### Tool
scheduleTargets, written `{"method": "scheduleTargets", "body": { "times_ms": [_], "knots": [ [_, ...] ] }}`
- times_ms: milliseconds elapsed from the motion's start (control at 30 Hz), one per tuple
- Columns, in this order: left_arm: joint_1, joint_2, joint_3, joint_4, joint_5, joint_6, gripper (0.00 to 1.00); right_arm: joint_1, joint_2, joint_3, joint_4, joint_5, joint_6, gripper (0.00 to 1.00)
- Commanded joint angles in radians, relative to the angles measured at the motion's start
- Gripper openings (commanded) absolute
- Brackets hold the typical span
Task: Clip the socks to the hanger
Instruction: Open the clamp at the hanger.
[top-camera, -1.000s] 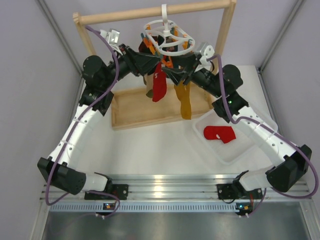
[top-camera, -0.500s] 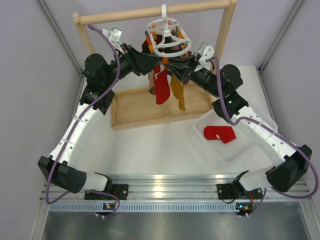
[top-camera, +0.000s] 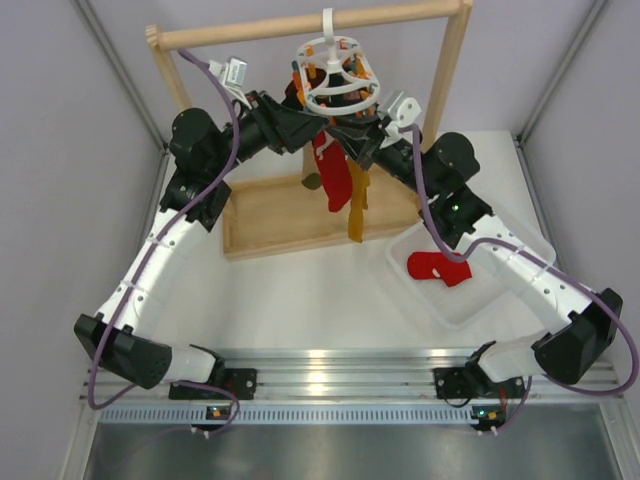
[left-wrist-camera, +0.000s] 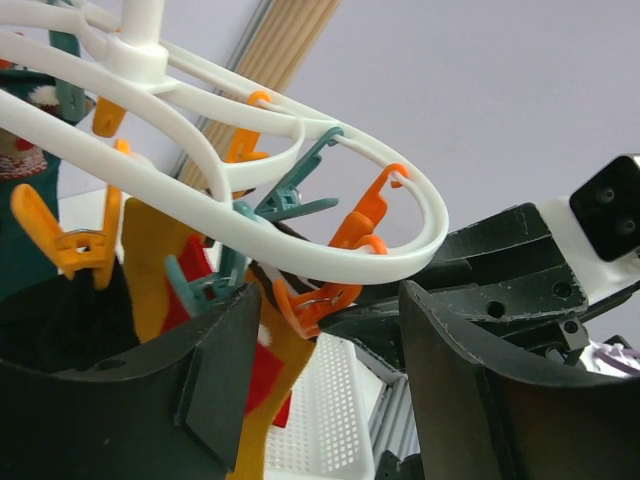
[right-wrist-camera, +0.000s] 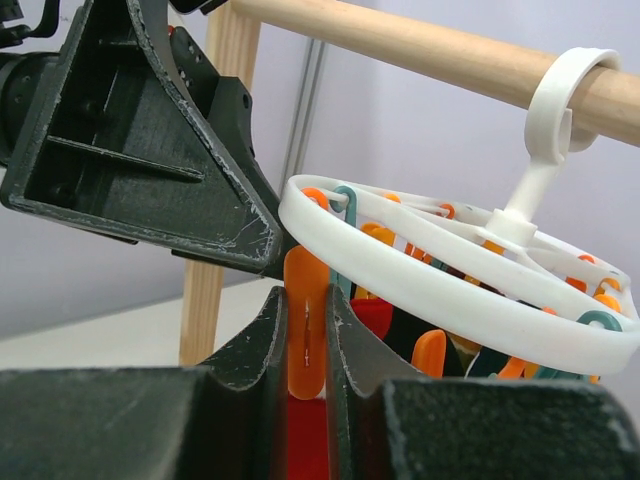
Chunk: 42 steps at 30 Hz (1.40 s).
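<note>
The white ring hanger (top-camera: 337, 78) hangs by its hook from the wooden bar, with orange and teal clips under it. One red sock (top-camera: 335, 172) hangs from it beside a mustard sock (top-camera: 356, 205). A second red sock (top-camera: 438, 267) lies in the white bin (top-camera: 515, 262). My right gripper (right-wrist-camera: 306, 297) is shut on an orange clip (right-wrist-camera: 305, 268) under the ring (right-wrist-camera: 450, 292), with red sock (right-wrist-camera: 305, 440) just below. My left gripper (left-wrist-camera: 325, 375) is open under the ring's edge (left-wrist-camera: 330, 258), an orange clip (left-wrist-camera: 320, 300) above the gap. Both grippers meet under the hanger in the top view, left (top-camera: 316, 128), right (top-camera: 352, 142).
The wooden rack frame (top-camera: 450, 70) stands on a wooden base (top-camera: 280, 225) at the back. Dark and striped socks hang on the hanger's far side (top-camera: 298, 92). The bin sits at the right, close to my right arm.
My right gripper has closed under the hanger. The ring has tipped and swung, and the red and mustard socks have shifted right and hang lower.
</note>
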<state>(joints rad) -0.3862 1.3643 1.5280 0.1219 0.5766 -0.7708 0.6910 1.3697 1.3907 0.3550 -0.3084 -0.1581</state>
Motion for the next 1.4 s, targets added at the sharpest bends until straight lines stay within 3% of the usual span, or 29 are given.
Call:
{"method": "scheduleTargets", "body": {
  "times_ms": [0,833,1133,1367],
  "knots": [
    [-0.023,-0.001,0.053,0.022,-0.009,-0.03,0.62,0.027,-0.009,0.05,0.019,0.005,-0.027,0.0],
    [-0.062,0.032,0.093,-0.027,-0.107,0.022,0.55,0.061,-0.011,0.048,0.012,0.04,-0.083,0.0],
    [-0.077,-0.004,-0.008,0.105,-0.129,0.099,0.55,0.062,-0.02,0.05,0.007,0.052,-0.041,0.0],
    [-0.077,0.015,0.017,0.127,-0.167,0.045,0.49,0.067,-0.027,0.037,0.001,0.051,-0.066,0.0]
  ]
}}
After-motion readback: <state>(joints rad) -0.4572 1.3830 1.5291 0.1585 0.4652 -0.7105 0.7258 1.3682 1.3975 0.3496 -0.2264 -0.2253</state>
